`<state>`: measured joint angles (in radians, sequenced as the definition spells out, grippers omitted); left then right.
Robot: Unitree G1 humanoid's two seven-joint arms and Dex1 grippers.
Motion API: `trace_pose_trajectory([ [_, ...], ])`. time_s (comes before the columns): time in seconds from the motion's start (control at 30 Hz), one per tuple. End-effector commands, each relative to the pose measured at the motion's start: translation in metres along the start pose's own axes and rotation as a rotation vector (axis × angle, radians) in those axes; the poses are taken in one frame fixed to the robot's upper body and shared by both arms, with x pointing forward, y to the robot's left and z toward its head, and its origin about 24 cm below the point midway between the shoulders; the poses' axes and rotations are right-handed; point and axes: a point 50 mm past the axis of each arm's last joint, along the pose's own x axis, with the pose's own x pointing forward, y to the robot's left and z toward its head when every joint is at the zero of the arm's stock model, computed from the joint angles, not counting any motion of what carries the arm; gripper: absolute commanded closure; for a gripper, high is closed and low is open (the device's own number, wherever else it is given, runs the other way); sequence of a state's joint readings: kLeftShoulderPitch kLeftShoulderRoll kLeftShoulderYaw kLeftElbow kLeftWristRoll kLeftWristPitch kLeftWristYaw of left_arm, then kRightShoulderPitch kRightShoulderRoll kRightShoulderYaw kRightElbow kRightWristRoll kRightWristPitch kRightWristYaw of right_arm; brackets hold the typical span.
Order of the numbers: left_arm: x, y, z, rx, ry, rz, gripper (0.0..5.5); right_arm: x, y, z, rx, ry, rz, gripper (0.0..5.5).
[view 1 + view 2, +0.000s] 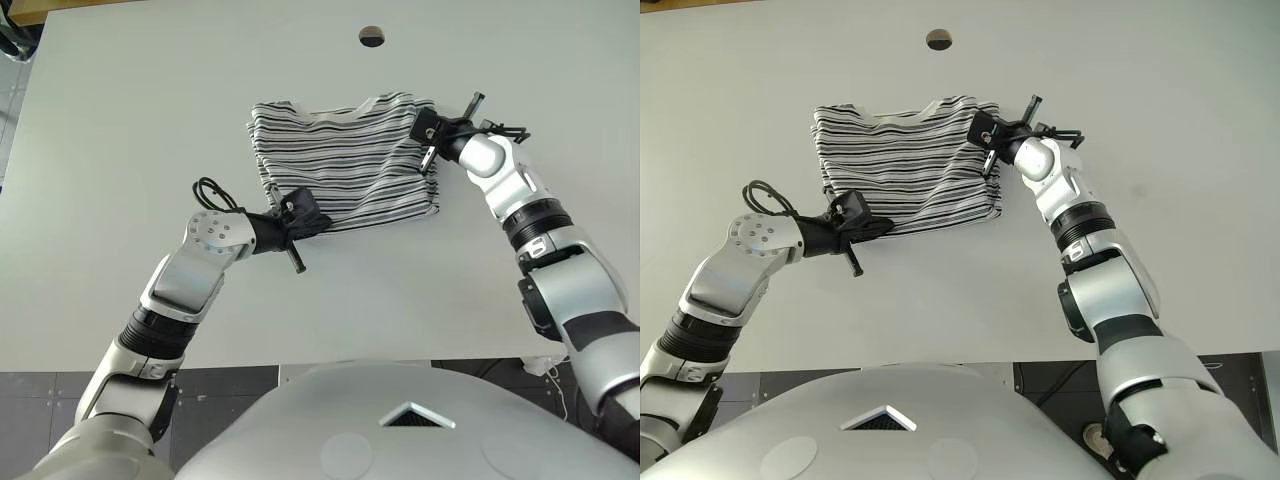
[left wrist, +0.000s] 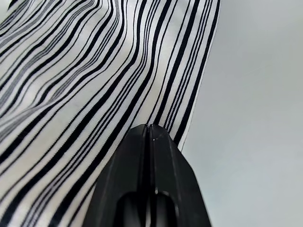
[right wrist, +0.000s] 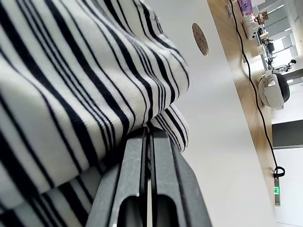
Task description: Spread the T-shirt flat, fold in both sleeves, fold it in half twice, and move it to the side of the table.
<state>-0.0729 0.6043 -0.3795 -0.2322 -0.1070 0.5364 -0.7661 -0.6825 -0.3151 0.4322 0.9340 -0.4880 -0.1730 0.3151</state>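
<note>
T-shirt (image 1: 345, 165), centre frame: left end effector (image 1: 300, 215) and right end effector (image 1: 428, 135) clamped on its edges; advise lifting evenly, hems aligned.

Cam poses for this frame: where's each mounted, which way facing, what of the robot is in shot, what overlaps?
Left eye view: on the head, facing forward and down at the table and striped T-shirt; both arms show.
Right eye view: same head, same scene, both arms.
Left wrist view: left wrist, looking along the left pincer, shut on the T-shirt's edge.
Right wrist view: right wrist, along the right pincer, shut on the T-shirt; round hole beyond.
Shared: every view sees the T-shirt.
</note>
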Motion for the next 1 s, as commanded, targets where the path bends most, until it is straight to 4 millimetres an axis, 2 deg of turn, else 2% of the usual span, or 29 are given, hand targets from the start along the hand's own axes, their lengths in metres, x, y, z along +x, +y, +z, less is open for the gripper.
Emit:
trace_pose_trajectory([
  [0.03, -0.006, -0.001, -0.027, -0.032, 0.141, -0.03, 5.38, -0.011, 0.017, -0.025, -0.074, 0.081, 0.094, 5.4],
  [0.17, -0.021, 0.002, -0.03, -0.033, 0.157, -0.064, 5.38, -0.03, 0.034, -0.035, -0.162, 0.071, 0.217, 5.4],
  [0.23, -0.029, 0.012, -0.028, -0.027, 0.16, -0.038, 5.38, -0.053, 0.05, -0.034, -0.206, 0.028, 0.329, 5.4],
  [0.27, -0.032, 0.018, -0.026, -0.021, 0.16, -0.024, 5.38, -0.068, 0.061, -0.028, -0.214, -0.015, 0.388, 5.4],
  [0.3, -0.035, 0.023, -0.025, -0.016, 0.159, -0.012, 5.38, -0.083, 0.07, -0.019, -0.216, -0.058, 0.435, 5.4],
  [0.43, -0.041, 0.041, -0.02, -0.01, 0.147, 0.04, 5.38, -0.147, 0.115, 0.045, -0.221, -0.311, 0.619, 5.4],
  [0.53, -0.041, 0.048, -0.021, -0.01, 0.139, 0.061, 5.38, -0.175, 0.138, 0.073, -0.222, -0.415, 0.71, 5.4],
  [0.63, -0.04, 0.055, -0.021, -0.002, 0.128, 0.087, 5.38, -0.19, 0.153, 0.091, -0.208, -0.474, 0.773, 5.4],
  [0.8, -0.04, 0.063, -0.022, 0.027, 0.118, 0.119, 5.38, -0.186, 0.146, 0.09, -0.191, -0.431, 0.708, 5.4],
  [0.9, -0.046, 0.066, -0.02, 0.051, 0.089, 0.12, 5.38, -0.195, 0.121, 0.094, -0.126, -0.463, 0.6, 5.4],
  [1.0, -0.065, 0.064, -0.003, 0.127, -0.022, 0.086, 5.4, -0.217, 0.092, 0.104, -0.028, -0.556, 0.507, 4.88],
])
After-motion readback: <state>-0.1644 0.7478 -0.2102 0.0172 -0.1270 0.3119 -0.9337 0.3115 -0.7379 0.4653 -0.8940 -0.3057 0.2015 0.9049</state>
